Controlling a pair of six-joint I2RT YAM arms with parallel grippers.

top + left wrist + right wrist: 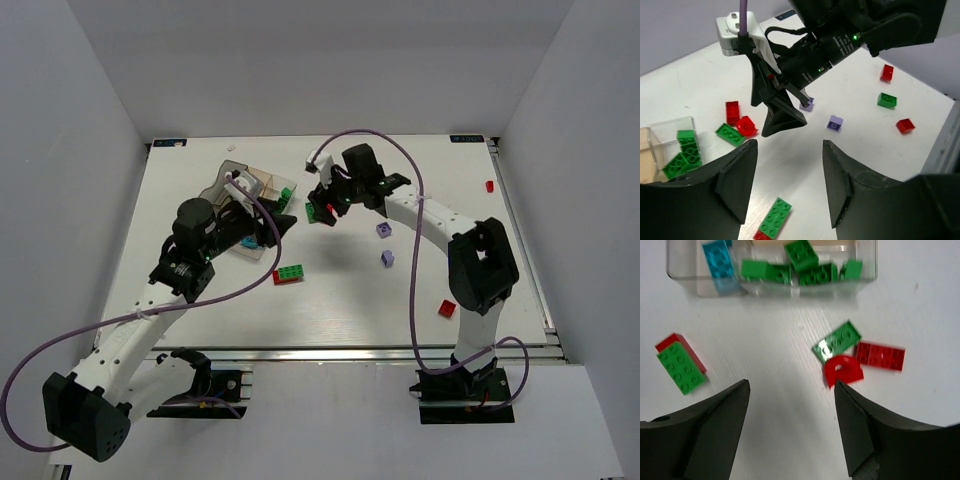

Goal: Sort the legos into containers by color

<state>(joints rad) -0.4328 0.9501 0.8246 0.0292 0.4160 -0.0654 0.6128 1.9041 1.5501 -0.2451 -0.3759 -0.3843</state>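
The clear tray (pixel 232 176) stands at the back left; in the right wrist view the tray (pixel 790 289) holds several green legos (pixel 801 255) and a cyan one (pixel 718 260). My right gripper (pixel 790 410) hovers open and empty just short of a red arch piece (pixel 843 371), a green plate (pixel 837 341) and a red plate (pixel 880 356). My left gripper (pixel 787 175) is open over bare table, with a green brick stacked on a red one (pixel 774 217) just below it. From above, the right gripper (pixel 325 205) sits right of the tray and the left gripper (pixel 275 225) beside it.
Two light purple bricks (pixel 384 230) (pixel 387 258) lie mid-table. A red brick (pixel 446 308) lies near the right arm's base and another (pixel 489 185) at the far right edge. A lone green brick (pixel 887 100) lies beyond the right arm. White walls enclose the table.
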